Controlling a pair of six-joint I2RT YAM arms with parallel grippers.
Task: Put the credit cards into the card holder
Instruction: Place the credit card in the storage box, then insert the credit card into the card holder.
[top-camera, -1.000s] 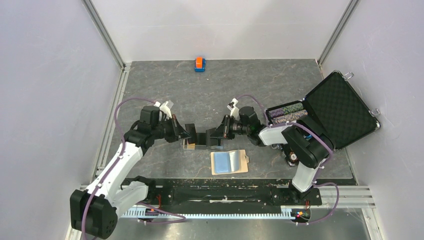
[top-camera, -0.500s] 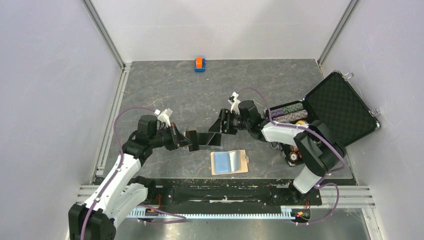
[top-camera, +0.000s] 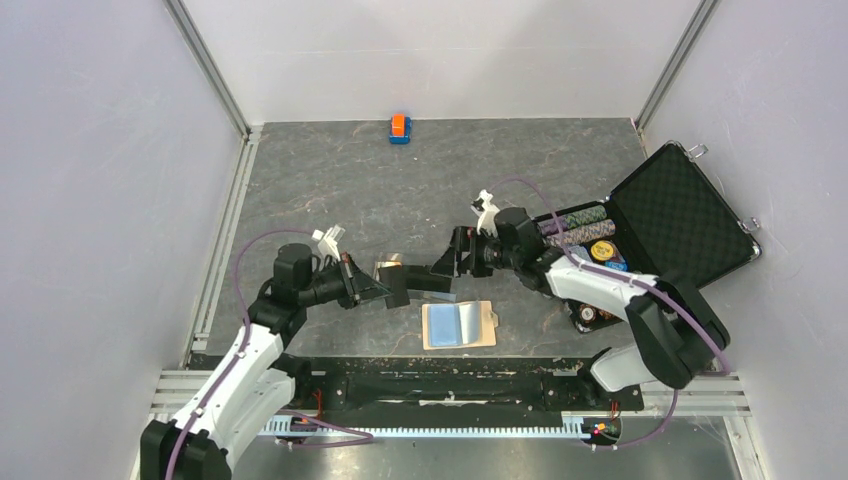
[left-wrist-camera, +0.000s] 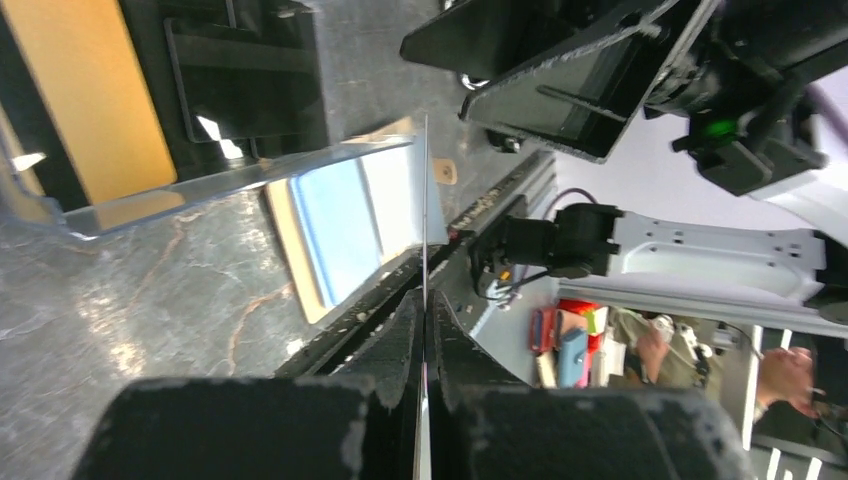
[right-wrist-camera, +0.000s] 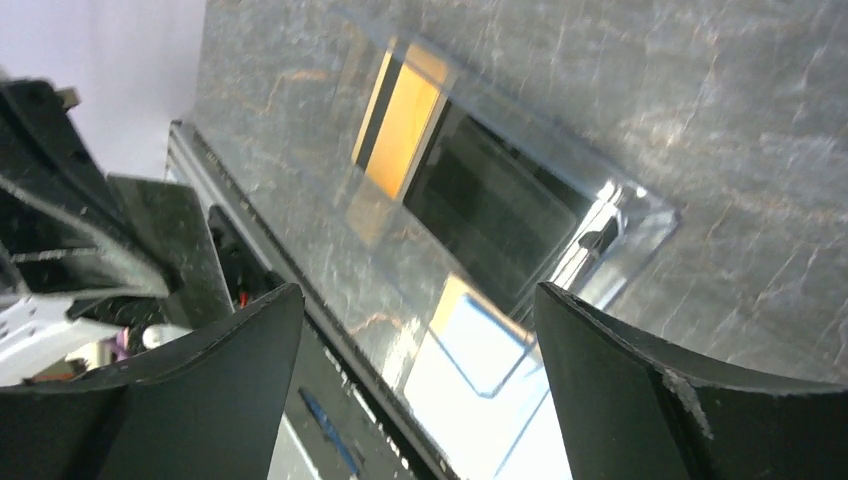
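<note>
My left gripper (top-camera: 390, 290) (left-wrist-camera: 424, 296) is shut on a thin credit card (left-wrist-camera: 424, 200), seen edge-on in the left wrist view, but its black face shows in the top view. The tan card holder (top-camera: 459, 325) (left-wrist-camera: 290, 240) lies flat near the front edge with a light blue card (top-camera: 447, 323) on it. A clear tray (right-wrist-camera: 500, 190) (left-wrist-camera: 60, 215) on the table holds an orange card (right-wrist-camera: 405, 125) (left-wrist-camera: 90, 90) and a black card (right-wrist-camera: 480, 215). My right gripper (top-camera: 447, 268) (right-wrist-camera: 418, 300) stands open and empty just right of the tray, above the holder's far side.
An open black foam-lined case (top-camera: 685, 215) with poker chips (top-camera: 575, 225) sits at the right behind the right arm. A small orange-and-blue block (top-camera: 399, 128) stands at the far edge. Metal rails run along the left wall and the front edge.
The right gripper has opened and drawn back to the right. The left gripper, still shut on the card, has shifted toward the near edge and a little right.
</note>
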